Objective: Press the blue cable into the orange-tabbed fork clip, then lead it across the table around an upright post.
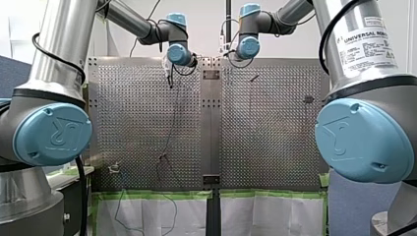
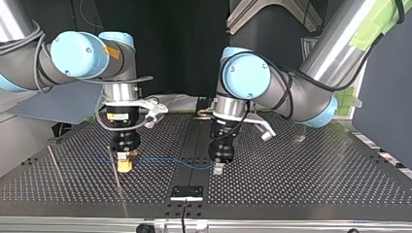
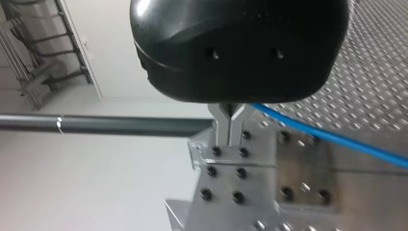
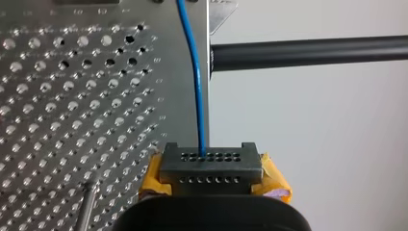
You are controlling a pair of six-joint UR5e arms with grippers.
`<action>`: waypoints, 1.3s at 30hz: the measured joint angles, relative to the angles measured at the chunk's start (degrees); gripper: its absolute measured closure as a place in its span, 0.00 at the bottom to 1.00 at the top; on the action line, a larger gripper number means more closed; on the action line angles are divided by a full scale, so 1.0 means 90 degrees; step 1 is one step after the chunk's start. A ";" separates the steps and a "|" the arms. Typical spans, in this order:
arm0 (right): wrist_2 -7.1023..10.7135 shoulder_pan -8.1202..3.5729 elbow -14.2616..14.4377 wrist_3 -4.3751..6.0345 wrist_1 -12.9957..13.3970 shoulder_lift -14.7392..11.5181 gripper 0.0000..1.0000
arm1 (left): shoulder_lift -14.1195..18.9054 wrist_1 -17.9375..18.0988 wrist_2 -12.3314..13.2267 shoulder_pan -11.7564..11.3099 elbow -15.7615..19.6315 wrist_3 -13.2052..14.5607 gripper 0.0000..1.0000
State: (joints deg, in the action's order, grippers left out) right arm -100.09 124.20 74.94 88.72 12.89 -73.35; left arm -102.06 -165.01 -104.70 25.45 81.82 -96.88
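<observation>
The blue cable (image 2: pixel 165 159) stretches low over the perforated table (image 2: pixel 301 174) between my two grippers. In the top view my right gripper (image 2: pixel 124 165), with yellow pads, stands at the left, and my left gripper (image 2: pixel 218 168), black with metal fingers, stands near the middle. The left wrist view has my left gripper (image 3: pixel 230 115) shut on the blue cable (image 3: pixel 327 137), which leads away over the plate. Seen from the right wrist, my right gripper (image 4: pixel 210 166) is shut on the blue cable (image 4: pixel 197 86), which runs straight ahead. I cannot make out an orange-tabbed clip.
A metal strip with a bolted bracket (image 2: pixel 187 191) runs down the table's middle. In the front view, a small pale fitting (image 1: pixel 114 168) sits near the front edge at the left and a small dark fitting (image 1: pixel 308 99) at the right. A dark bar (image 4: pixel 308 50) lies beyond the table's edge.
</observation>
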 joint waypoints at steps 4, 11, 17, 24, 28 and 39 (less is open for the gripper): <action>-0.0010 -0.0061 -0.0002 -0.0002 -0.0080 -0.0003 1.00 | -0.0009 -0.0170 0.0174 0.0027 -0.0239 -0.0122 0.98; -0.0006 -0.0192 -0.0028 -0.0011 -0.0110 -0.0004 1.00 | -0.0247 -0.0221 0.0418 0.0101 -0.0413 -0.0357 0.98; -0.0003 -0.0337 -0.0035 -0.0013 -0.0139 -0.0004 1.00 | -0.0548 -0.0364 0.0491 0.0239 -0.0685 -0.0389 0.98; -0.0001 -0.0487 -0.0081 -0.0013 -0.0155 -0.0005 1.00 | -0.0752 -0.0578 0.0523 0.0384 -0.1095 -0.0461 0.98; 0.0003 -0.0604 -0.0097 -0.0008 -0.0187 -0.0009 1.00 | -0.0897 -0.0752 0.0585 0.0437 -0.1365 -0.0513 0.98; 0.0064 -0.0896 -0.0116 0.0064 -0.0216 -0.0011 1.00 | -0.1419 -0.1316 0.0630 0.0682 -0.2069 -0.0579 0.98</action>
State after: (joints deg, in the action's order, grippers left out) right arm -99.52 116.14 73.90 89.30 10.94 -73.45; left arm -114.83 -176.86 -99.03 31.59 63.20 -102.09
